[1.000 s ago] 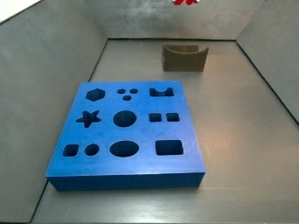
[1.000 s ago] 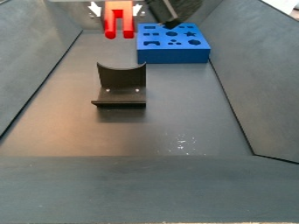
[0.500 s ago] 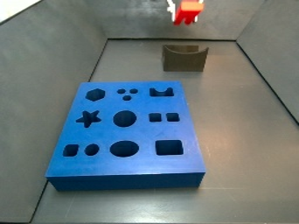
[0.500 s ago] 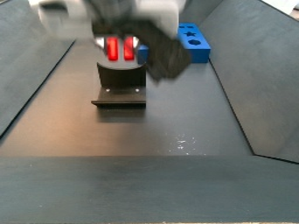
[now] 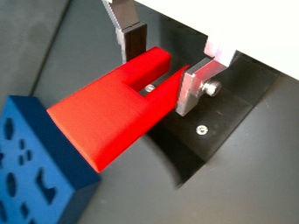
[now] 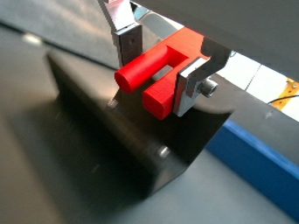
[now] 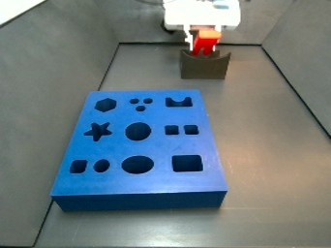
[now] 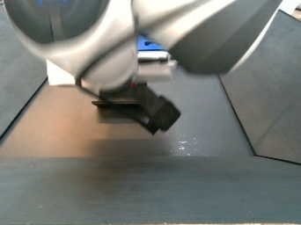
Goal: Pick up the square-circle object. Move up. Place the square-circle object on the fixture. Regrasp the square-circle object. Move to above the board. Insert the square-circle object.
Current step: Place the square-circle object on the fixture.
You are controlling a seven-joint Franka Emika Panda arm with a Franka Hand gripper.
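Over the last second we have watched the gripper (image 7: 206, 41) drop from the top edge of a side view down to the small dark olive-grey block with the curved notch, the fixture (image 7: 204, 64), so the lift is over and we judge the placing step to be under way. The small bright red plastic block with two prongs, the square-circle object (image 5: 117, 112), is clamped between the flat silver fingers (image 5: 195, 86), which press on its flanks in both wrist views; its prongs (image 6: 152, 68) point out past the pads, over the dark fixture wall (image 6: 128, 131). In a side view the red piece (image 7: 204, 40) sits just above the notch, at twelve o'clock from the large flat bright blue board with shaped cut-outs (image 7: 139, 145), well apart from it. Whether the piece already touches the notch we cannot tell, since the arm's pale casing (image 8: 141, 39) fills the side view that would show it. The wrist hangs well tilted over the fixture, the white gripper housing (image 7: 202, 13) directly above the piece. Release and regrasp are not yet done.
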